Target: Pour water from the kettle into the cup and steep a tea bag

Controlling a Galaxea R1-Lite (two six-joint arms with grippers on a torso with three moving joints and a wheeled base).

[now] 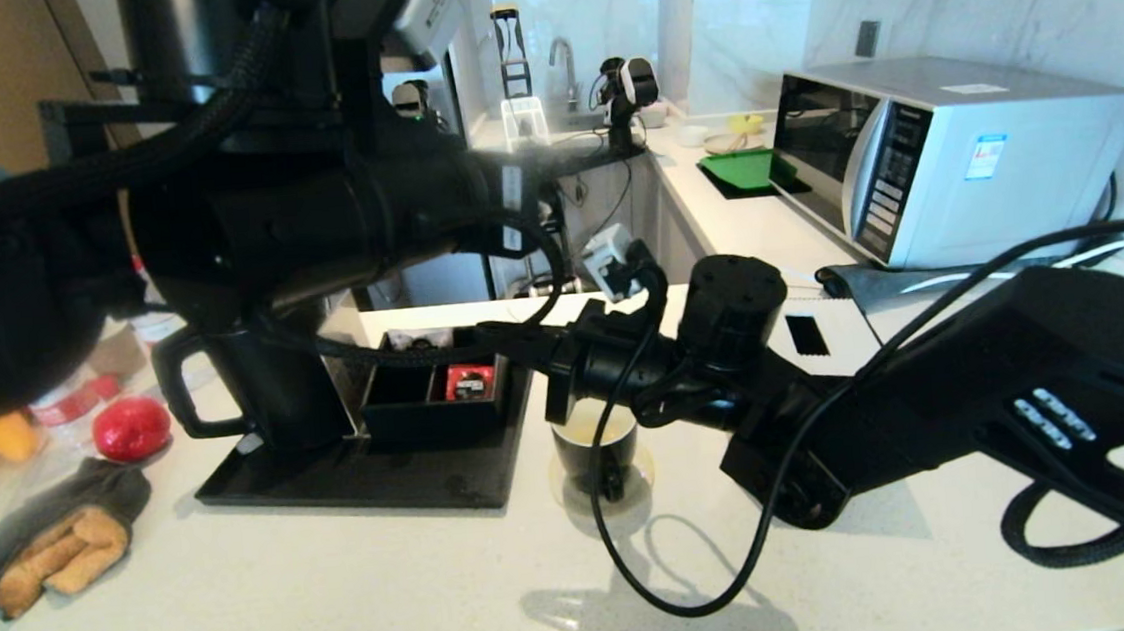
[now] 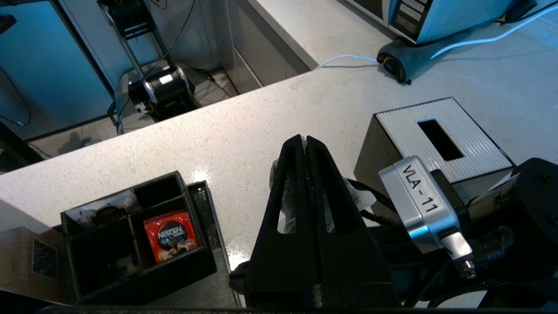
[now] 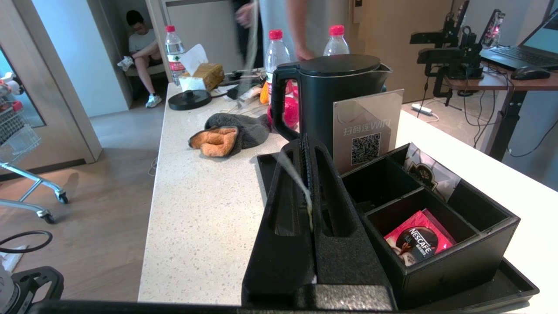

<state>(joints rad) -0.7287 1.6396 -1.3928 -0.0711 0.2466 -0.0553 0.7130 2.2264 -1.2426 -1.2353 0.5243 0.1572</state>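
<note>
While the right arm stretches across the counter [image 1: 343, 593], its right gripper [image 3: 307, 146] is held level, pointing past the cup [image 1: 595, 450] toward the tray, jaws pressed together on a thin pale string [image 3: 301, 181] that runs down between the fingers. The tea bag itself I cannot make out; the wrist hides the mouth of the cup. Inside the white interior a little yellowish water [image 1: 586, 432] shows.

Just beyond that gripper lies the black tray [image 1: 364, 476] carrying a divided black box [image 1: 433, 401], with a red coffee packet [image 3: 416, 242] in one compartment. Past the box, on the far end of the tray, stands the kettle [image 3: 333, 98], upright, lid on, a small sign with a QR code [image 3: 366, 128] leaning in front of it.

The left gripper [image 2: 306, 144] is held up in the air above the counter, jaws shut on a crumpled bit of whitish wrapper [image 2: 283, 196]. Below it and to one side sits a ribbed tissue box [image 2: 440, 139].

Farther off from the right gripper, beyond the kettle, a grey and orange cloth [image 3: 229, 137] lies on the counter, and bottles with red caps [image 3: 275, 48] stand behind.
</note>
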